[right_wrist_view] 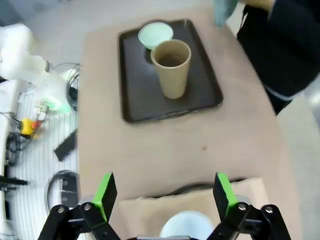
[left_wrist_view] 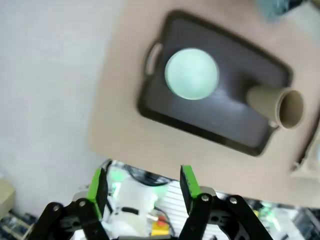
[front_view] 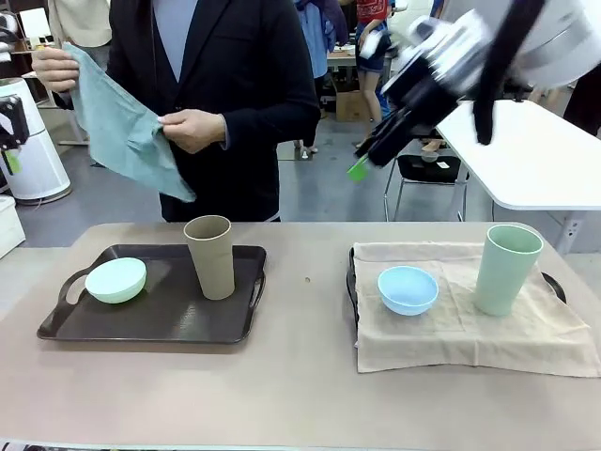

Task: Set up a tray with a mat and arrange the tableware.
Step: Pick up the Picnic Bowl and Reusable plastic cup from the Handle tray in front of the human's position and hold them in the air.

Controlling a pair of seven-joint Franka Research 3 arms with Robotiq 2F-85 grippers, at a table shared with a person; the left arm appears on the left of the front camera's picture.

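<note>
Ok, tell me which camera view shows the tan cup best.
The front view: the tan cup stands whole and sharp, upright on the dark tray. The right wrist view looks down at the cup and into its open mouth, but softer. The left wrist view catches it blurred and foreshortened.

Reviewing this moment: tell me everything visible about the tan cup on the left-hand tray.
The tan cup is tall, handleless and slightly tapered, wider at the rim than at the base, with a matte, plastic-like surface. It stands upright, mouth up, and looks empty from above. It rests on the bare dark tray, toward the tray's far right part. The mint bowl sits to its left, apart from it. Only the tray touches the cup.
</note>
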